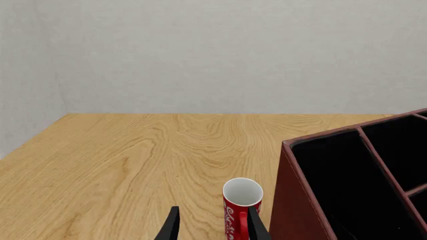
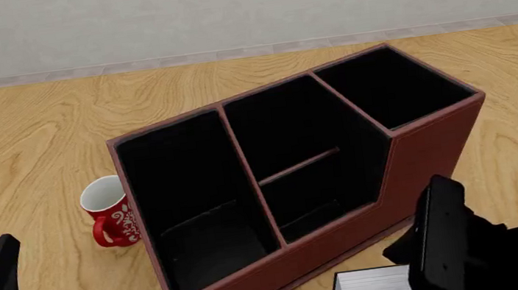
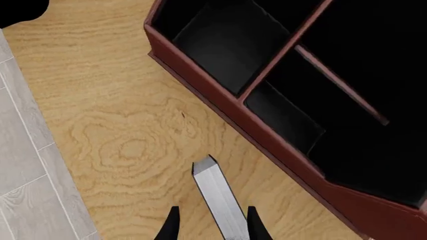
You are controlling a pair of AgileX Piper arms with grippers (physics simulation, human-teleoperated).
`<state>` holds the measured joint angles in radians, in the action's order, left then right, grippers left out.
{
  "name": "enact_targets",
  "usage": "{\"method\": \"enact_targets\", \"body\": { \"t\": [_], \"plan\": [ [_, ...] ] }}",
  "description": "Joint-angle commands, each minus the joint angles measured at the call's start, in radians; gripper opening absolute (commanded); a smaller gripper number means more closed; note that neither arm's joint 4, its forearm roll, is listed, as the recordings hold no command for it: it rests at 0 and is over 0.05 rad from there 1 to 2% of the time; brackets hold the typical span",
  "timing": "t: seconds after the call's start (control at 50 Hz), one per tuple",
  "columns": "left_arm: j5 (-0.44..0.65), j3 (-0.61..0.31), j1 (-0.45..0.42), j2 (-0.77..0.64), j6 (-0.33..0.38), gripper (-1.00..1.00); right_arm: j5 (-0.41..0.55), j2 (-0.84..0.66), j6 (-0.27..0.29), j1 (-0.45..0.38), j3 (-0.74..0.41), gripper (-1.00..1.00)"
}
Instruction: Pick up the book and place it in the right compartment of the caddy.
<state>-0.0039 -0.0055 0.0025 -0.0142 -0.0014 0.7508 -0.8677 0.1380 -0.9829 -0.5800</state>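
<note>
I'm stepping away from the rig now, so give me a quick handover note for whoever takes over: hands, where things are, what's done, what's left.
Right hand: open around the book, not yet gripped, with its white page edge showing, near the table's front edge, in front of the caddy.
Left hand: open and holding nothing, off to the left, with the red mug just ahead of it.
Done: right hand brought to the book.
Left: grasp the book, carry it up and over to the narrow right compartment, which looks empty, and let it go inside.

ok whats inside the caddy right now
Nothing that shows: all three sections of the caddy look black and bare, apart from a shelf across the middle one. The near wall hides the lowest part of each floor. The book is outside, in front.
</note>
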Motion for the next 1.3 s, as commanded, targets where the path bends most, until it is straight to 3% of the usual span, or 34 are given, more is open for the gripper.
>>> {"method": "enact_targets", "body": {
  "t": [0.02, 0.56, 0.8, 1.14, 1.16, 1.3],
  "plan": [
    [-0.004, 0.002, -0.001, -0.002, 0.0, 1.0, 0.029, 0.023, 0.007, 0.028, -0.01, 1.0],
    [-0.002, 0.0, -0.001, -0.003, 0.0, 1.0, 0.046, 0.027, 0.001, 0.075, 0.019, 1.0],
    [-0.002, 0.0, -0.001, -0.003, 0.0, 1.0, 0.024, 0.012, -0.026, 0.063, 0.037, 1.0],
    [-0.002, 0.0, -0.001, -0.003, 0.0, 1.0, -0.031, -0.005, -0.105, 0.005, 0.081, 1.0],
    [-0.003, 0.0, -0.001, -0.003, 0.0, 1.0, -0.028, 0.002, -0.09, 0.013, 0.077, -1.0],
    [-0.002, 0.0, -0.001, -0.003, 0.0, 1.0, -0.026, 0.0, -0.116, -0.017, 0.069, -1.0]
  ]
}}
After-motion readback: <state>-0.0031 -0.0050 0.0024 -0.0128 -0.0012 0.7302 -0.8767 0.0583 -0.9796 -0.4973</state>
